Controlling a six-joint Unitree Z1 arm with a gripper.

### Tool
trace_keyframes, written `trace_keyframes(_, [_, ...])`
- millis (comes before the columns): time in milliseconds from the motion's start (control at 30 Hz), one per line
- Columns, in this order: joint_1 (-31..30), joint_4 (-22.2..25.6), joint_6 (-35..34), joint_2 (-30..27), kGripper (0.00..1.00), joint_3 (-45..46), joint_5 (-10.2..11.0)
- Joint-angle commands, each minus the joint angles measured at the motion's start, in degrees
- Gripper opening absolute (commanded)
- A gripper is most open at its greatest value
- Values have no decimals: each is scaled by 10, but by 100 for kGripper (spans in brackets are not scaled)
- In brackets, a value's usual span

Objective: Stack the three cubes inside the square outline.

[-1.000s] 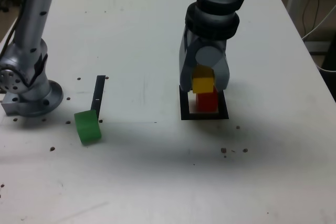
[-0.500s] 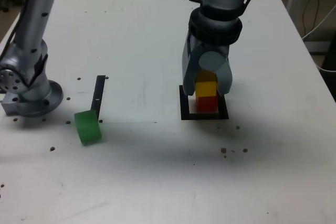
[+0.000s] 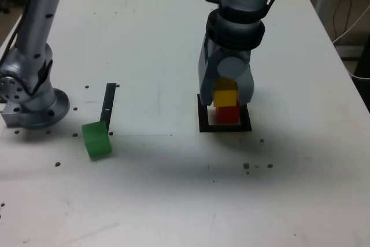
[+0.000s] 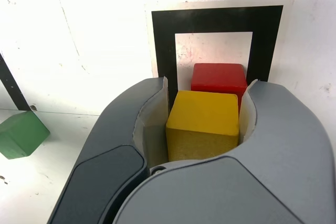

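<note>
The gripper is clamped on the yellow cube, one pad against each of its side faces, and holds it directly over the red cube; in the exterior view the yellow cube sits right on top of the red cube with no gap that I can make out, though whether its weight already rests there cannot be told; the red cube stands inside the square outline, on its white centre, so it serves as the base of the stack; the grip across opposite faces keeps the yellow cube level and squared to the one below, which I judge is why it is held this way while being set down; the green cube lies well apart on the white table, toward the exterior view's left, touching the lower end of a thin black strip; it looks to be the last piece to go on.
</note>
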Motion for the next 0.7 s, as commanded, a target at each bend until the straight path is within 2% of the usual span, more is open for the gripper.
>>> trace_keyframes(0, [1, 0, -1, -5, 24, -3, 1])
trace_keyframes(367, [1, -3, -2, -5, 27, -3, 2])
trace_keyframes(433, [1, -4, -2, -4, 36, -2, 2])
trace_keyframes(600, [1, -12, -2, -4, 74, 2, 1])
trace_keyframes(667, [1, -18, -1, -4, 86, 5, 2])
